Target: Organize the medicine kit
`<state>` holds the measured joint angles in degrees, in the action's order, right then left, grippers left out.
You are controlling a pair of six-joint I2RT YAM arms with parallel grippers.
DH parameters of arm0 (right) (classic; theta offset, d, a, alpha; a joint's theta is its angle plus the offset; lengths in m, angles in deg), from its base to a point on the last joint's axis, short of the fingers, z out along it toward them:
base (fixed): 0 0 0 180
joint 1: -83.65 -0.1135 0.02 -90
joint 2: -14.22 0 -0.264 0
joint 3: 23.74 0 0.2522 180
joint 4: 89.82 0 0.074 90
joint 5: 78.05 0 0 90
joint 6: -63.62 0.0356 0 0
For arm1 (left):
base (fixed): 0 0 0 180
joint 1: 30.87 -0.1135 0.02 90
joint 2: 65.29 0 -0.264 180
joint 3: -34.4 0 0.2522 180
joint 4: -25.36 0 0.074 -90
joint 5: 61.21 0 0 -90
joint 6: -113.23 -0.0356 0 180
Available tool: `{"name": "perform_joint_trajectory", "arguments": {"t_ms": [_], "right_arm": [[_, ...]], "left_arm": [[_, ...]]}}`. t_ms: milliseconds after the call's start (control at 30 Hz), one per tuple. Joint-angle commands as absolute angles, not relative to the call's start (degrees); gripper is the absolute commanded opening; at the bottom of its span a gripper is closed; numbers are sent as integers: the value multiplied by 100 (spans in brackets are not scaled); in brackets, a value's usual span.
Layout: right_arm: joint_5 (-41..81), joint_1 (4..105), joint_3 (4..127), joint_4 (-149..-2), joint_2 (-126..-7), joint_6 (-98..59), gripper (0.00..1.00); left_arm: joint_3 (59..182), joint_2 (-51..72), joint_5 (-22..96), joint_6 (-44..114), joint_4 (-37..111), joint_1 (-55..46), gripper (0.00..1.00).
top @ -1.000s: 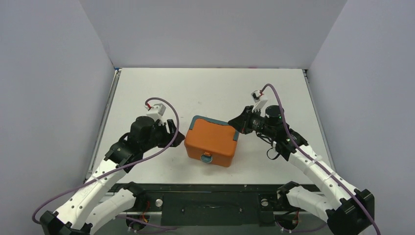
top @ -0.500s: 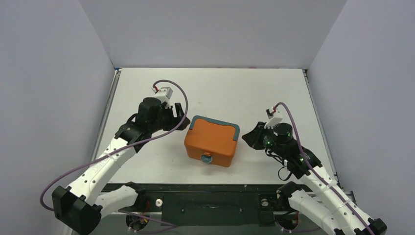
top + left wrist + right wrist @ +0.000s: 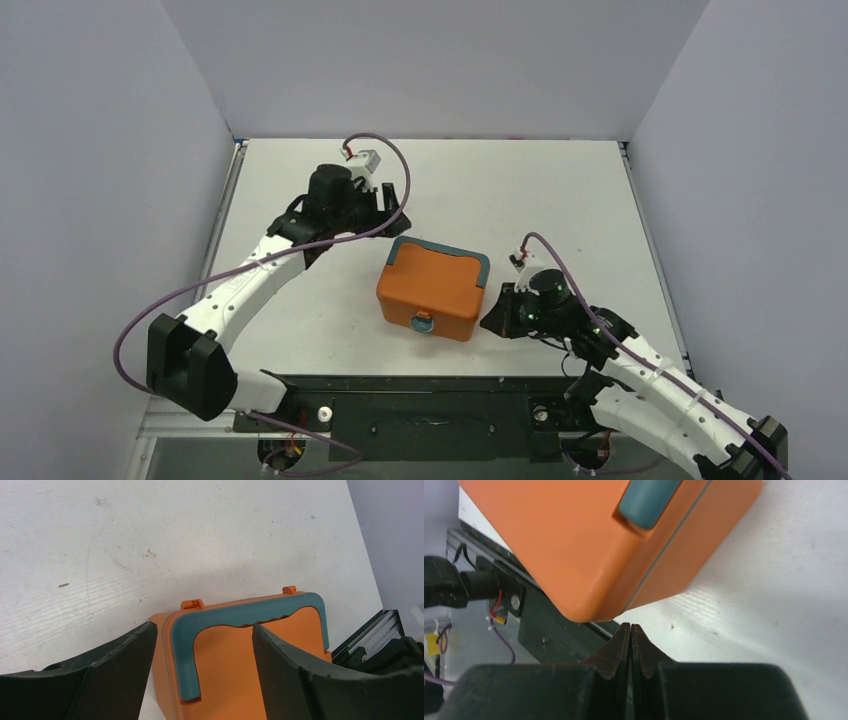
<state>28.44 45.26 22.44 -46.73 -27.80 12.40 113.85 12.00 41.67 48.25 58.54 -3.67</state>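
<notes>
The medicine kit (image 3: 430, 290), an orange box with its lid down, sits on the white table near the front edge. Its teal handle (image 3: 250, 612) lies flat on the lid and its teal latch (image 3: 423, 322) faces the arms. My left gripper (image 3: 395, 215) hovers open over the kit's far left corner, its jaws on either side of the handle's end (image 3: 204, 630) without touching. My right gripper (image 3: 492, 318) is shut and empty. In the right wrist view its tips (image 3: 630, 626) sit just off the kit's rounded front right corner (image 3: 589, 610).
A black mounting rail (image 3: 430, 400) runs along the near table edge right below the kit. Grey walls (image 3: 120, 200) close in the table on the left, right and back. Bare white tabletop (image 3: 480, 180) stretches behind the kit.
My left arm has swung away from me and rightward to the kit's far left corner, opening wider. My right arm has pulled back toward the near edge, down to the kit's front right corner, and is shut.
</notes>
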Motion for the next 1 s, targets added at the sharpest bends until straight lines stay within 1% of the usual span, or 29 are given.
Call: {"name": "perform_joint_trajectory", "arguments": {"t_ms": [0,200,333,567,767,967], "right_arm": [[2990,4028,2136,-4851,-3024,1402,0],[2681,3216,2045,-5407,-3467,1810,0],[2356,3021,1932,-5997,-3610,2213,0],[1537,2969,1923,-6271,-3839,2655,0],[922,3003,2041,-6242,-3976,2794,0],[827,3366,2097,-6227,-4087,2733,0]], "left_arm": [[11864,1637,4624,4618,5432,-405,68],[12116,2149,4982,4599,5280,-415,68],[12224,2438,5103,4613,5321,-410,68],[12146,2660,5176,4615,5558,-406,63],[11634,2443,5249,4641,5478,-406,60],[11318,2213,5288,4637,5512,-406,59]]}}
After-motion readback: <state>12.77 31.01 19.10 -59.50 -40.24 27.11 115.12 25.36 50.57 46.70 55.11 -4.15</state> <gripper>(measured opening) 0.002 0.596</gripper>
